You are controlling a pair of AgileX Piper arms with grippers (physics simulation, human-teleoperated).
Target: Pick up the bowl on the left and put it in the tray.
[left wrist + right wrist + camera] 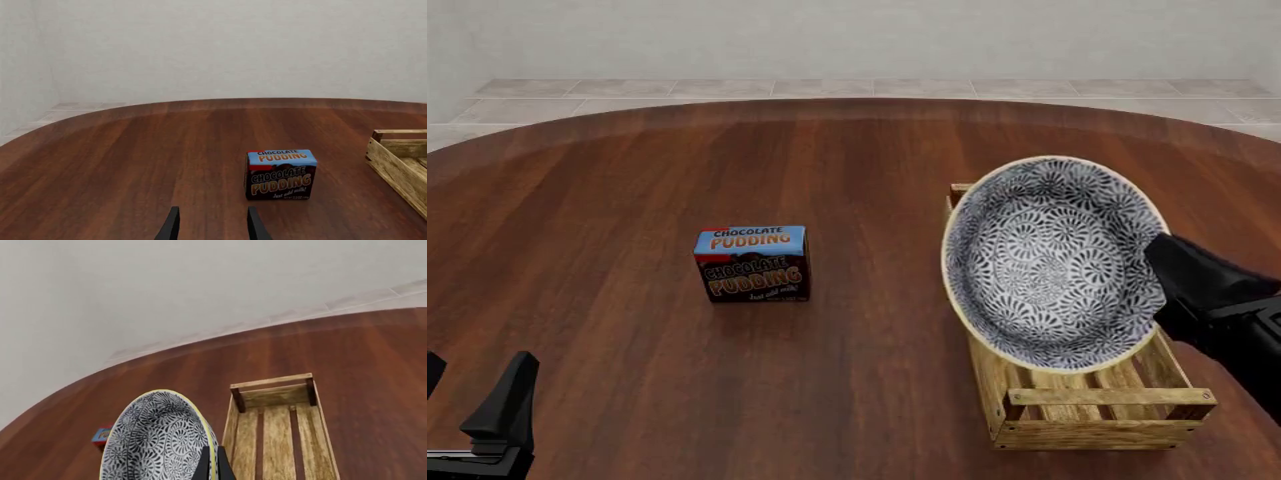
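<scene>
Bowl (1052, 262) hangs tilted on edge above the tray (1092, 410), patterned inside facing the camera side, its rim pinched by the right gripper (1169, 275). Tray sits on the table (627, 180) at the right. Pudding box (753, 263) stands well apart to the left. Left gripper (212, 225) is low near the front edge, fingers spread, holding nothing.

Bowl (1048, 262) above tray (1094, 415); box (753, 264) left

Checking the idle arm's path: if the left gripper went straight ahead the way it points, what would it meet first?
Probably nothing: the left gripper faces bare table, the pudding box off to one side. Depth is uncertain.
</scene>
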